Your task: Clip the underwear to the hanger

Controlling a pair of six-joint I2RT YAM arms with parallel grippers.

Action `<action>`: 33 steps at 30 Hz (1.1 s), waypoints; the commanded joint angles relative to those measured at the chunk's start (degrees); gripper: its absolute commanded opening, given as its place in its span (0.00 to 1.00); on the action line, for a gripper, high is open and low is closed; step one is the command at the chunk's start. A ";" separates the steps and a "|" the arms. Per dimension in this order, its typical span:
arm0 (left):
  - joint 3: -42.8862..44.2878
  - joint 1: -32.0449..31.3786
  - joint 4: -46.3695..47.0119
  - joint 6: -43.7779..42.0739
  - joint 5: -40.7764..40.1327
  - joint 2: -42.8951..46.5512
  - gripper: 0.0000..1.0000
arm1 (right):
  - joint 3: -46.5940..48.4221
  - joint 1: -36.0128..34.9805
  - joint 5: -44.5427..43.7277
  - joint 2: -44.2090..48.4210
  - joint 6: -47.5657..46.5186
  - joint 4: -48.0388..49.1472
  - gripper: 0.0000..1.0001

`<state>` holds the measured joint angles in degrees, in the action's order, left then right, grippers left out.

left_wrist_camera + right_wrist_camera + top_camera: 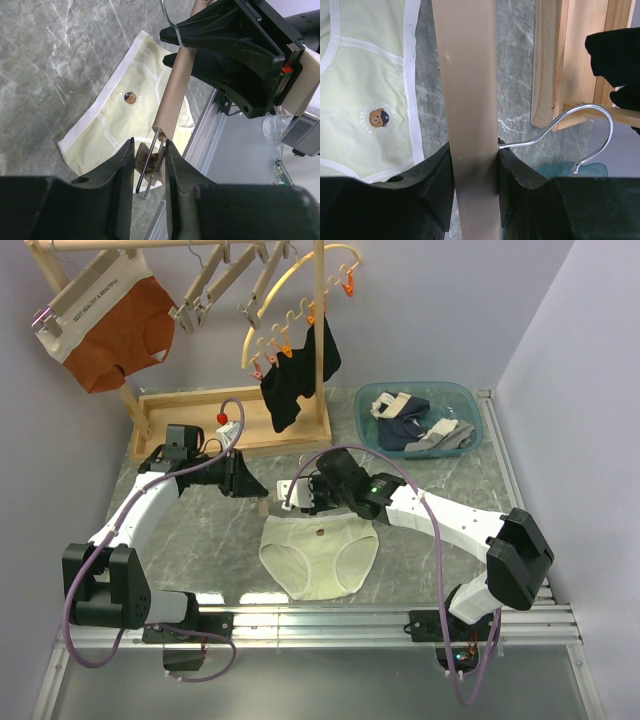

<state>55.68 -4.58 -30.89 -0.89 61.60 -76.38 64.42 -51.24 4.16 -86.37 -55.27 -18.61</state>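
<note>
We hold the hanger with both arms so that one can steady it while the other works its fastener. The right hand is clamped on the flat wooden bar at its middle, just beside the metal hook, which seems the balanced spot to carry it level. The left hand is closed on the clip at one end of the bar, pinching it from both sides, presumably to spring it wide for the cloth. The underwear lies spread flat on the worktop between the two arms, its white waistband turned toward the far side. The bar hangs over that edge, so we judge the clip has little way to travel before it can bite.
</note>
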 commanded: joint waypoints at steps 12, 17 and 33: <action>1.09 -0.17 5.13 0.53 1.77 -1.31 0.00 | 0.18 -0.52 -3.45 0.94 2.44 5.69 0.47; 0.40 -0.17 10.32 5.71 0.88 -3.42 0.00 | 0.62 -0.61 -3.99 -0.20 3.41 5.51 0.52; 0.83 -0.17 7.17 1.50 3.08 -2.64 0.00 | -2.90 0.88 6.29 -0.73 8.15 7.27 0.65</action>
<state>55.59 -4.58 -22.50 3.31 61.67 -80.88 62.06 -51.03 5.89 -87.09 -49.32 -14.15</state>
